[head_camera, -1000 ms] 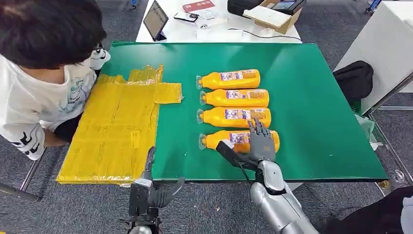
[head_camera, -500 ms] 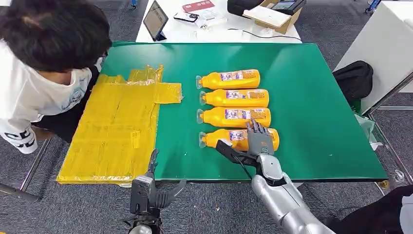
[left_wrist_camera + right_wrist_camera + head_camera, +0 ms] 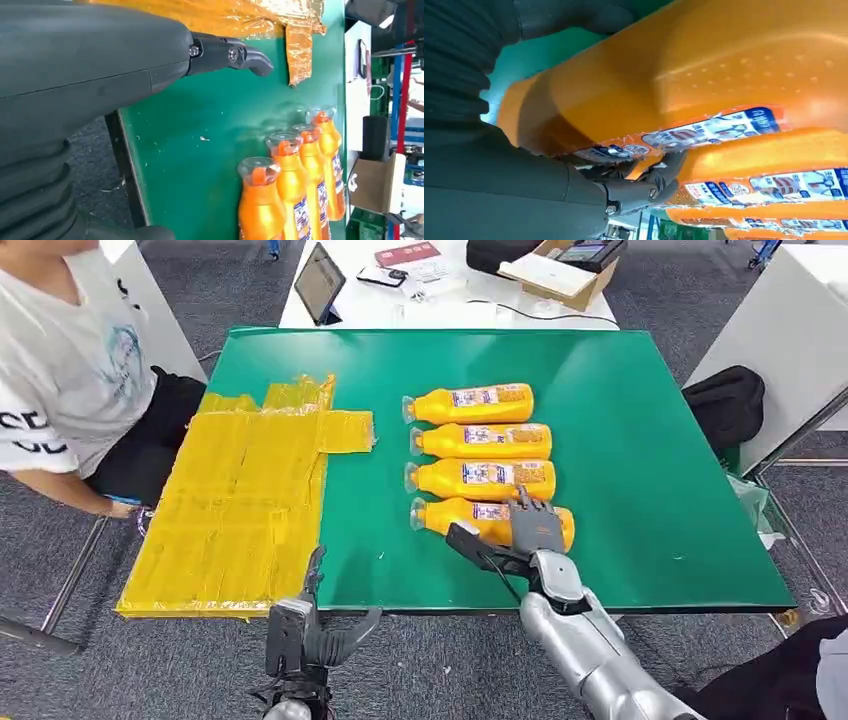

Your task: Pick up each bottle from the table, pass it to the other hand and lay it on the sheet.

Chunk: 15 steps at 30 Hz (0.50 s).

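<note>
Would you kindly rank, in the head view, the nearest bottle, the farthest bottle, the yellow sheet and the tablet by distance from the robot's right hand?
From the right hand:
1. Nearest bottle, under the fingers, at the row's near end.
2. Farthest bottle, at the row's far end.
3. Yellow sheet, over on the table's left.
4. Tablet, on the white table beyond.

Four bottles [image 3: 470, 403] were bright orange with clear caps and labels printed in blue, white and red. The table [image 3: 640, 450] was deep green. The sheet [image 3: 240, 505], at nine o'clock from the bottles, was glossy yellow-gold with crinkled bands. The right hand [image 3: 530, 530] was dark grey on a silver arm; the left hand [image 3: 310, 625] was dark grey too. The person [image 3: 70, 360] wore a white shirt with black lettering. The floor [image 3: 420, 670] was mottled grey
</note>
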Motion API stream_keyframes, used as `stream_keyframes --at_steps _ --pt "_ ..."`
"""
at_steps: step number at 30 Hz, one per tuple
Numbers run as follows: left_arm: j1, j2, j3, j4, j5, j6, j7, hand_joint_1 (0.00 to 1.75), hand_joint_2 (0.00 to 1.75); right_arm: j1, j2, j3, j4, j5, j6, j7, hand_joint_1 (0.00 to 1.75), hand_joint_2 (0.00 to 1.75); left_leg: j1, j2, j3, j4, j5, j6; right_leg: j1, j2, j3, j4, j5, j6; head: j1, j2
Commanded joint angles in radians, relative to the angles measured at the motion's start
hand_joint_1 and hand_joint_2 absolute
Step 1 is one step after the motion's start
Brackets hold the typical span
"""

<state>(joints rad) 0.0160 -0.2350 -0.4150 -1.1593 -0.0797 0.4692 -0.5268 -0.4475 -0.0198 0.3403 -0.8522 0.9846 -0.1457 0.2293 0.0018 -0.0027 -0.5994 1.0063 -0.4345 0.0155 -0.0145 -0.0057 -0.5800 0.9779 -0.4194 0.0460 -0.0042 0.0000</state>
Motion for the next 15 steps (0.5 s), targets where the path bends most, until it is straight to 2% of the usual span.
stream_keyframes --at_steps 1,11,14,15 --pt "-0.016 0.003 0.017 0.045 -0.003 0.001 0.006 0.00 1.75 0.008 -0.006 0.035 0.065 -0.010 -0.001 -0.001 1.75 1.75 0.001 -0.001 0.003 -0.001 0.000 -0.001 0.001 -0.001 0.004 -0.002 0.000 -0.002 0.000 0.000" --pt "-0.013 0.003 0.018 0.038 -0.004 0.005 0.011 0.00 1.75 0.035 -0.014 0.046 0.024 -0.024 0.000 -0.014 1.75 1.75 0.001 -0.001 0.005 -0.002 -0.001 -0.001 0.001 -0.001 0.006 -0.002 -0.001 -0.002 0.000 0.000" --pt "-0.009 0.008 0.019 0.037 -0.001 0.012 0.011 0.00 1.75 0.073 0.004 0.021 -0.042 -0.098 -0.062 -0.088 1.75 1.75 0.001 -0.001 0.004 -0.001 0.000 -0.001 0.001 -0.001 0.004 -0.001 0.000 -0.001 0.000 0.000" --pt "-0.007 0.008 0.021 0.037 0.005 0.017 0.006 0.00 1.75 0.098 0.020 -0.005 -0.087 -0.162 -0.100 -0.148 1.75 1.75 0.001 -0.001 0.005 -0.002 0.000 -0.001 0.001 -0.001 0.005 -0.002 -0.001 -0.002 0.000 0.000"
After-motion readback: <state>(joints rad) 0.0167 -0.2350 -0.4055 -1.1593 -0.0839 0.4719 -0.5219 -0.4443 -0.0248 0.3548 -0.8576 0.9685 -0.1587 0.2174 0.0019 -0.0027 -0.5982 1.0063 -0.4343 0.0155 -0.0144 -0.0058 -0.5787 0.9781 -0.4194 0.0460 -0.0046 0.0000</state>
